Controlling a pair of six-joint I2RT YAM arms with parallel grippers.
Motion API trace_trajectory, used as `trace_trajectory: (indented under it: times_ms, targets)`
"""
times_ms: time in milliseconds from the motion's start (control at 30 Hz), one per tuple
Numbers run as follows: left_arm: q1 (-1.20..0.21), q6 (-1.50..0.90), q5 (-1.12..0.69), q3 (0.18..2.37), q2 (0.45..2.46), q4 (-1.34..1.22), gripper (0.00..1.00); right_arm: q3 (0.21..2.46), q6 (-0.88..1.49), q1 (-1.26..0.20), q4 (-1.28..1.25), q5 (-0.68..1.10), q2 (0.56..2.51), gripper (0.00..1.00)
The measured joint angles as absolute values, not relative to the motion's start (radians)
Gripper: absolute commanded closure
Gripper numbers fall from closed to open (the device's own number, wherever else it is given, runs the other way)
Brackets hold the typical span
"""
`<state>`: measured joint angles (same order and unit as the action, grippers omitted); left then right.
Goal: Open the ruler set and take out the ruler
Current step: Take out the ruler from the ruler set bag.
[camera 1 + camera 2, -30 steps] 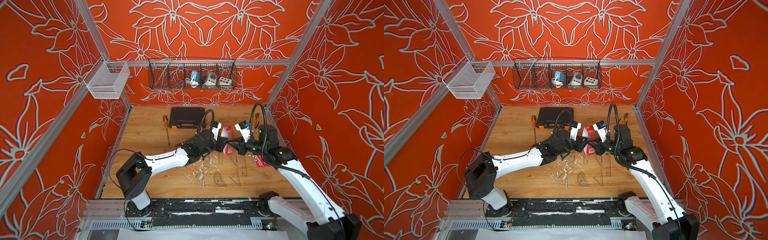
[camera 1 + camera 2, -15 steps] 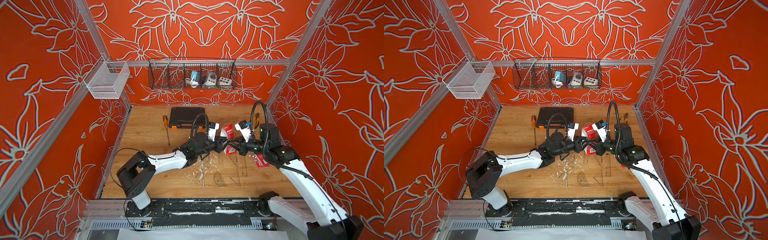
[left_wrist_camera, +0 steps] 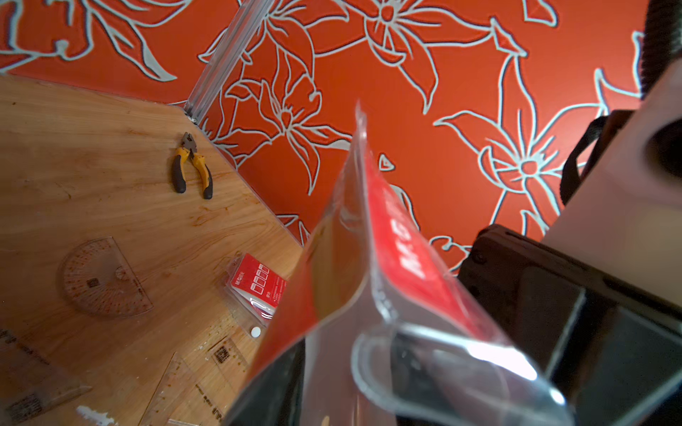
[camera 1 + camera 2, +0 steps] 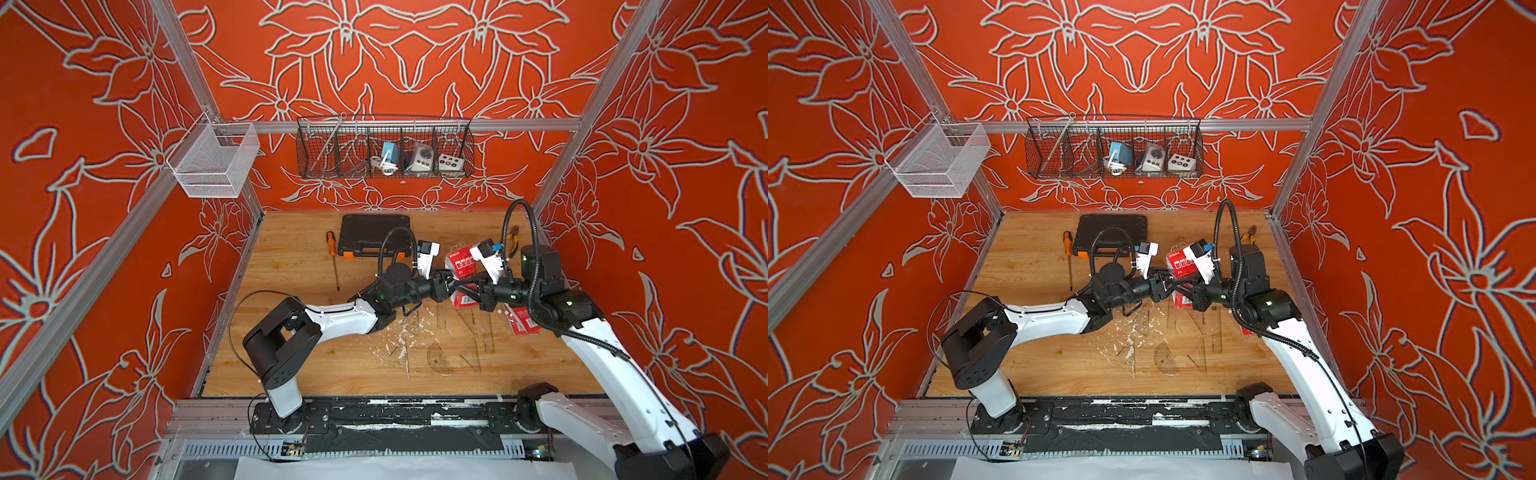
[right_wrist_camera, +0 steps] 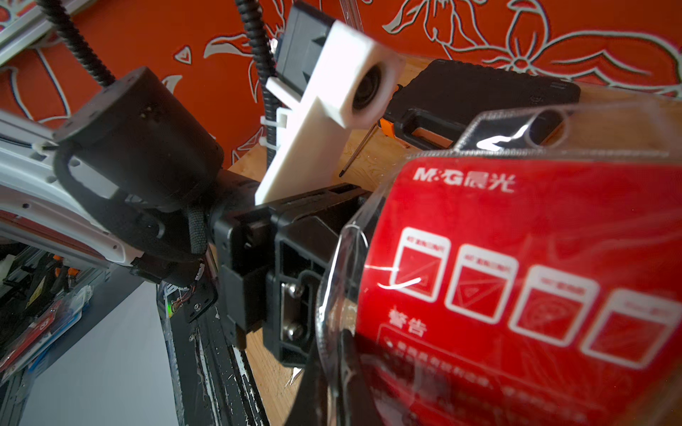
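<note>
**Two grippers meet tip to tip at a raised ruler set**

We see much the same meeting as a second ago, with a few small changes. The left arm [image 4: 340,318] has drawn its black elbow block in from the left edge of the tabletop [image 4: 291,257] toward the middle, so its white forearm looks shorter. The ruler set [image 4: 459,262], a clear pouch with a red card inside, has nearly kept its place in the air, a little right of the tabletop's middle. Both gripper tips have stayed there too.

The left arm rises from the front edge and bends at the elbow. Its forearm runs toward the right edge and ends in the left gripper [image 4: 448,286], which points at the pouch's side. In the left wrist view the pouch's clear flap with its hang hole fills the foreground, and one black finger [image 3: 273,391] shows beside it. These jaws stand partly open, but we cannot tell whether they touch the pouch.

The right arm [image 4: 598,353] climbs from the front right corner, folds near the right edge and reaches back toward the left edge. The right gripper [image 4: 463,287] has its jaws closed narrow on the ruler set partway down. The pouch stands up, tilted toward the far edge.

Clear pieces lie loose on the tabletop below: a protractor [image 3: 99,280] and a set square [image 3: 181,391]. Whether a ruler is inside the held pouch we cannot tell. A second red pouch [image 4: 521,322] lies flat near the right edge, partly under the right arm. A black tool case [image 4: 372,232] and a screwdriver [image 4: 332,257] sit by the far edge, and pliers [image 4: 513,239] lie in the far right corner.
</note>
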<state>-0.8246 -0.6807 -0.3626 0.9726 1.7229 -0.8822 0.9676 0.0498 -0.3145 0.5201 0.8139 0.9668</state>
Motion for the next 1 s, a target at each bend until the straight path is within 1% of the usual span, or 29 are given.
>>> trace_trajectory:
  times_ms: [100,200,267,333,433,567,600,733,933,1000]
  targets:
    - [-0.825,-0.676,-0.368,0.974,1.724,-0.887,0.61,0.968,0.05,-0.315,0.52,0.826,0.966,1.0]
    - [-0.826,-0.667,-0.372,0.984,1.725,-0.891,0.71,0.968,0.05,-0.315,0.517,0.846,0.966,1.0]
    - [-0.83,-0.663,-0.38,0.99,1.727,-0.904,0.75,0.969,0.05,-0.315,0.517,0.86,0.966,1.0]
    - [-0.833,-0.662,-0.384,0.997,1.734,-0.913,0.74,0.97,0.049,-0.318,0.517,0.876,0.964,1.0]
    - [-0.832,-0.669,-0.395,0.997,1.746,-0.947,0.68,0.971,0.049,-0.318,0.519,0.883,0.961,1.0]
    - [-0.831,-0.685,-0.415,0.997,1.77,-1.012,0.7,0.982,0.043,-0.318,0.535,0.883,0.958,1.0]
    - [-0.831,-0.69,-0.422,0.997,1.776,-1.028,0.72,0.985,0.041,-0.318,0.54,0.882,0.958,1.0]
    - [-0.834,-0.701,-0.448,0.997,1.784,-1.068,0.85,0.986,0.037,-0.32,0.548,0.884,0.952,1.0]
    - [-0.846,-0.683,-0.452,0.978,1.778,-1.103,0.99,0.992,0.036,-0.326,0.561,0.868,0.926,1.0]
    - [-0.846,-0.672,-0.445,0.958,1.765,-1.108,1.0,0.992,0.036,-0.326,0.569,0.855,0.913,1.0]
